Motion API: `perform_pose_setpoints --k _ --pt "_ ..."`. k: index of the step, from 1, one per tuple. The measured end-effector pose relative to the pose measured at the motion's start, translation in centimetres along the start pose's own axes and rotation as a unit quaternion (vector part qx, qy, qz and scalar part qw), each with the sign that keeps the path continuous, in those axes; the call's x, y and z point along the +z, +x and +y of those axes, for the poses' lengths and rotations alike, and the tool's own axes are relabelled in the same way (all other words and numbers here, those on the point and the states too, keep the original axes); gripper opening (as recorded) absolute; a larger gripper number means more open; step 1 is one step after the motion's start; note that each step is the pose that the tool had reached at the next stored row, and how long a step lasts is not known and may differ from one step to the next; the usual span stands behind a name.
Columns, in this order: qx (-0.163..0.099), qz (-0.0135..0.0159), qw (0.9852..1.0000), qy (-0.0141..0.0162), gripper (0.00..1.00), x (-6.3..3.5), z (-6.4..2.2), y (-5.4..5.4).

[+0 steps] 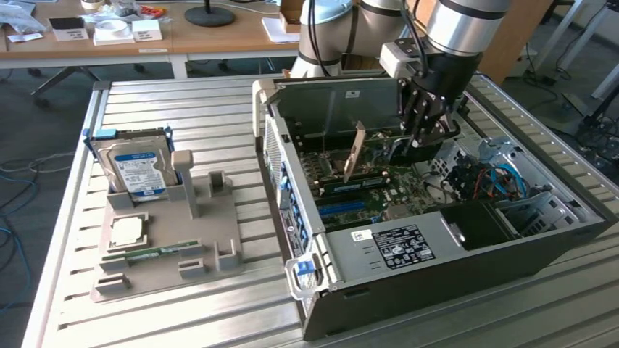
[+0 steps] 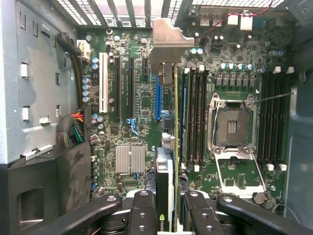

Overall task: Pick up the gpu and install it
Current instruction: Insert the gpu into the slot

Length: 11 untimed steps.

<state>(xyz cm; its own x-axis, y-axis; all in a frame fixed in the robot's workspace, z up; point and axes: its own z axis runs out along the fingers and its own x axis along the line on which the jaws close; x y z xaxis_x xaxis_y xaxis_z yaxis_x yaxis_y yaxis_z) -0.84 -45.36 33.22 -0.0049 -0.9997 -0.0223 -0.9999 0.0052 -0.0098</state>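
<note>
Wrist view: hand (image 2: pixel 168 201) gripped the gpu (image 2: pixel 165 181) edge-on over the motherboard (image 2: pixel 124 105); exterior view's upper right had the arm (image 1: pixel 457 27) pointing down into the case (image 1: pixel 483 279).

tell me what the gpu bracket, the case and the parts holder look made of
gpu bracket: bare metal, likely steel; pale grey with a dull sheen, thin bent sheet.
case: probably sheet metal, dark coating outside, plain grey inside; thin folded, perforated panels.
holder: probably plastic, maybe printed; even matte beige-grey, chunky slots.
</note>
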Motion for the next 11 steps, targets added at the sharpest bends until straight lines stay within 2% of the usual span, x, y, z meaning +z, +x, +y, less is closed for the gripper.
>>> perform_pose_setpoints --k 11 --pt "0.000 -0.0001 1.0000 0.0000 0.27 0.13 0.00 0.00"
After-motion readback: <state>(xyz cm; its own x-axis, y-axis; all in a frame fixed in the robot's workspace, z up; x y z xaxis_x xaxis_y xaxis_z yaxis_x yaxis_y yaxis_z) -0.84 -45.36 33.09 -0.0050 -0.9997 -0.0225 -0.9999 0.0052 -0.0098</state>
